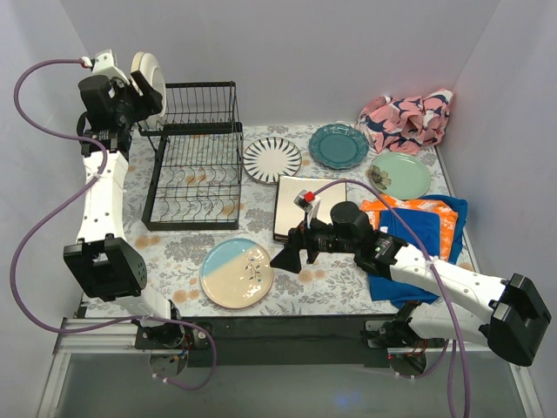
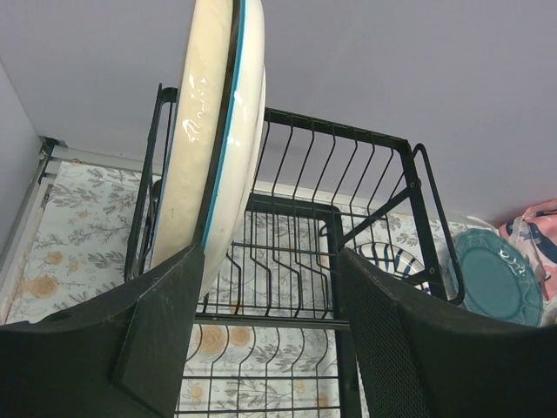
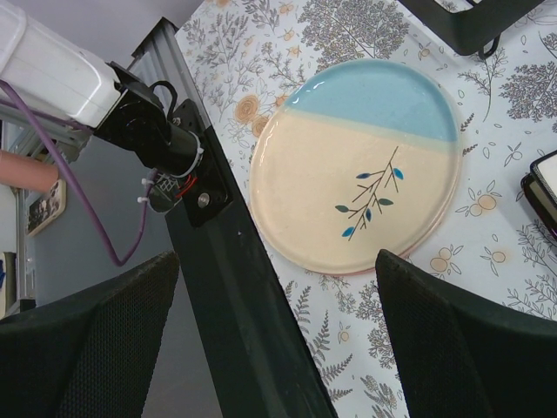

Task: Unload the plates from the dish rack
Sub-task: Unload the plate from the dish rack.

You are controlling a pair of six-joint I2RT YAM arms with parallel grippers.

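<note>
A round cream plate with a teal rim line (image 2: 204, 131) stands on edge at the upper left end of the black wire dish rack (image 1: 196, 161). My left gripper (image 1: 135, 96) is up beside it. In the left wrist view (image 2: 270, 257) its jaws are partly open, and the plate's lower edge is hidden behind the left finger (image 2: 161, 313). My right gripper (image 1: 289, 258) is open and empty, above the table. Just beyond its fingers (image 3: 435, 322) a blue-and-cream plate (image 3: 357, 165) lies flat on the table.
Flat on the table right of the rack are a black-striped plate (image 1: 272, 159), a teal plate (image 1: 338, 145), a pale green plate (image 1: 399, 175) and stacked square cream plates (image 1: 296, 207). A pink cloth (image 1: 406, 120) lies at the back right. An orange and blue cloth (image 1: 431, 226) lies under my right arm.
</note>
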